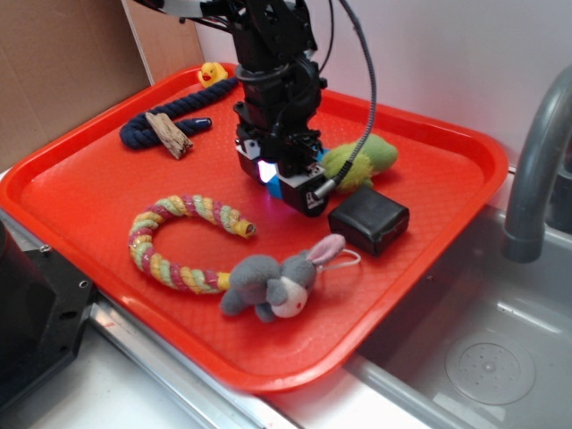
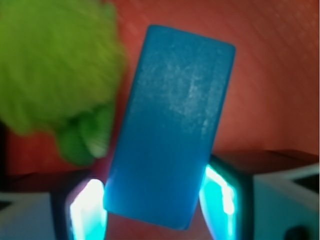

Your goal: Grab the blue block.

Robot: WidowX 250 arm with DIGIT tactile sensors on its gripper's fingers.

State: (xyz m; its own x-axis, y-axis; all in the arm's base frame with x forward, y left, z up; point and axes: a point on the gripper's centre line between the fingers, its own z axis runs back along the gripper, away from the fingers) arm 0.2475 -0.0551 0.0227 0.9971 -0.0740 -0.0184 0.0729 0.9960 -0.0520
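Note:
The blue block (image 2: 172, 125) is a flat sky-blue rectangle lying tilted on the red tray (image 1: 80, 192). In the exterior view only a sliver of the block (image 1: 275, 188) shows under the arm. My gripper (image 1: 279, 179) is lowered onto the tray over it. In the wrist view my gripper (image 2: 152, 200) has the block's near end between its two fingertips (image 2: 87, 210), and both pads meet the block's long sides. The fingers glow cyan from the block.
A green plush (image 1: 362, 163) lies just right of the gripper and is close to the block's far left side (image 2: 55, 65). A black box (image 1: 368, 219), grey bunny plush (image 1: 277, 284), striped rope ring (image 1: 179, 241), navy rope (image 1: 170, 121), wood piece (image 1: 168, 134) and yellow duck (image 1: 212, 73) lie on the tray. A sink with faucet (image 1: 536, 161) is at right.

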